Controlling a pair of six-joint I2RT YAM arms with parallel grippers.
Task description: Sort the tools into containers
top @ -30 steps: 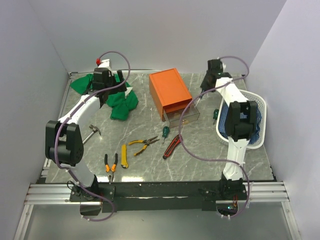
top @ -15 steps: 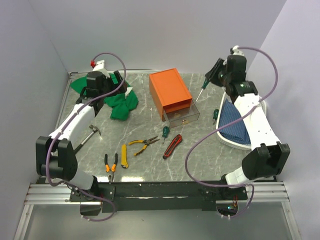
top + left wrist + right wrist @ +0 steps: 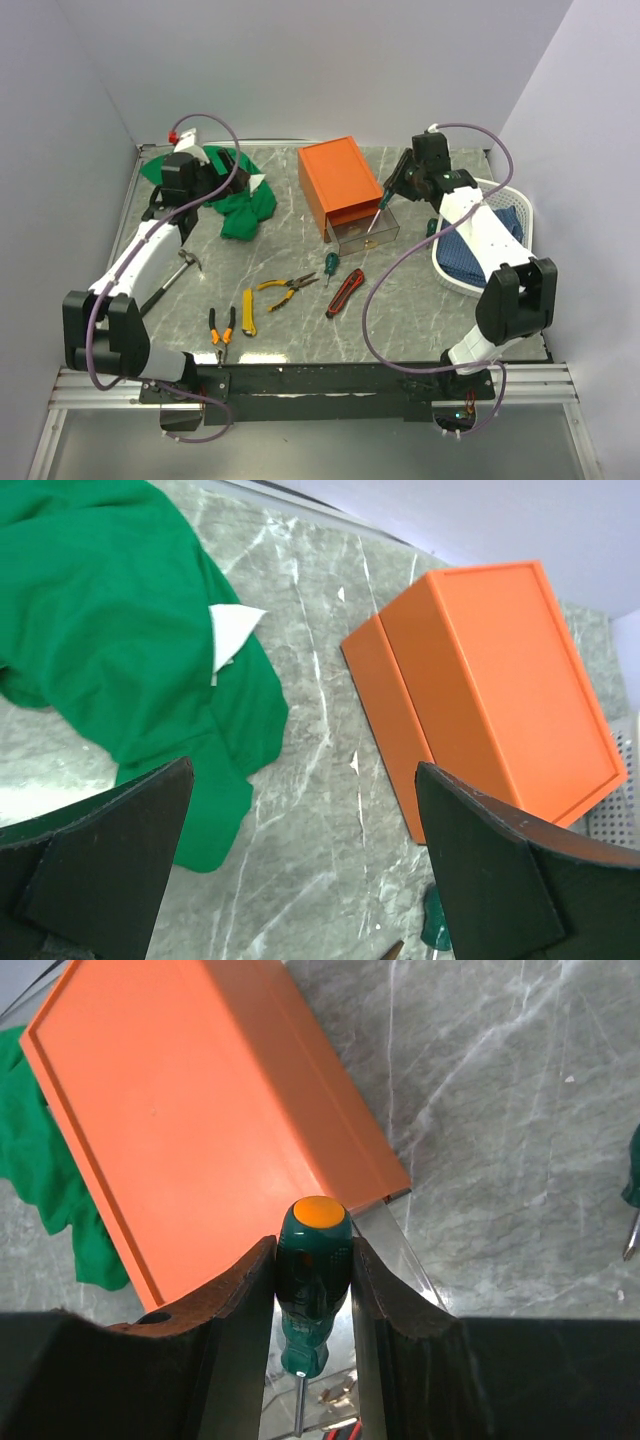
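Right claw (image 3: 312, 1252) grips screwdriver (image 3: 314, 1285); 2 fingers (image 3: 240, 1330) hide handle's sides.

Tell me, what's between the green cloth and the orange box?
Nothing: just bare marble table between the green cloth and orange box, shown in the left wrist view.

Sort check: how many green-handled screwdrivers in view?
3 green-handled screwdrivers: one in the right gripper above the clear plastic drawer, one on the table near it, one beside the white plastic basket. Others may be hidden.

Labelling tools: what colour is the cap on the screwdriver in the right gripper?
Orange cap on the green-handled screwdriver; clearest in the right wrist view.
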